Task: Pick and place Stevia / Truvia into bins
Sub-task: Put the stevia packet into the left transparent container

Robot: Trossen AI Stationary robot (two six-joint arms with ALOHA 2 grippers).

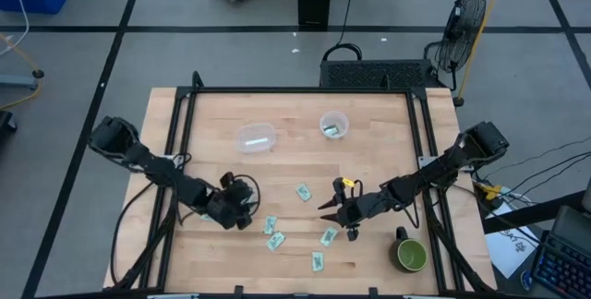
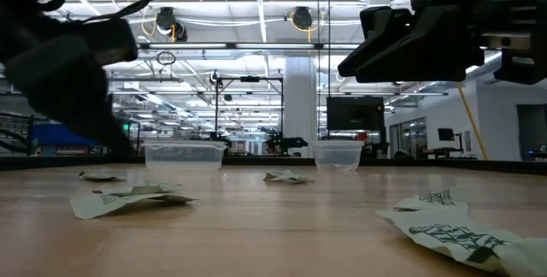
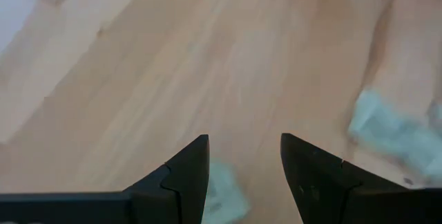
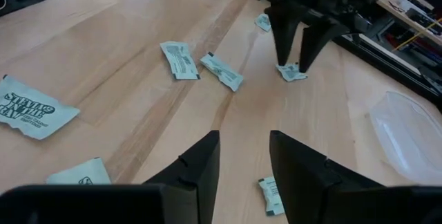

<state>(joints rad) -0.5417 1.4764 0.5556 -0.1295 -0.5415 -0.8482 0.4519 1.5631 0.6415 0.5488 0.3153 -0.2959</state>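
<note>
While its fingers are parted, the left gripper (image 4: 298, 57) is lowered over a sachet (image 4: 291, 72) on the wooden table (image 1: 369, 161). The right gripper (image 1: 329, 210) is held open nearby. Other sachets (image 1: 275, 241) are scattered well short of the oval tub (image 1: 256, 137) and round cup (image 1: 334, 125).

Two arms, both dark, near-black, built of slim links joined by bulkier rounded joint housings.

Left claw (image 1: 247, 209): chunky black head, black cable looping off the arm behind it. Its fingers (image 3: 181, 182) are matte black, flat-faced, tapering to blunt pointed tips, with a stepped seam where each meets the broad black base below.

Right claw (image 1: 329, 209): two thin black prongs ahead of a blocky body. A small yellow-orange marking or tag sits on top just behind the prongs. Its fingers (image 4: 195, 164) are the same matte black wedge shape, edges catching a faint sheen.
</note>
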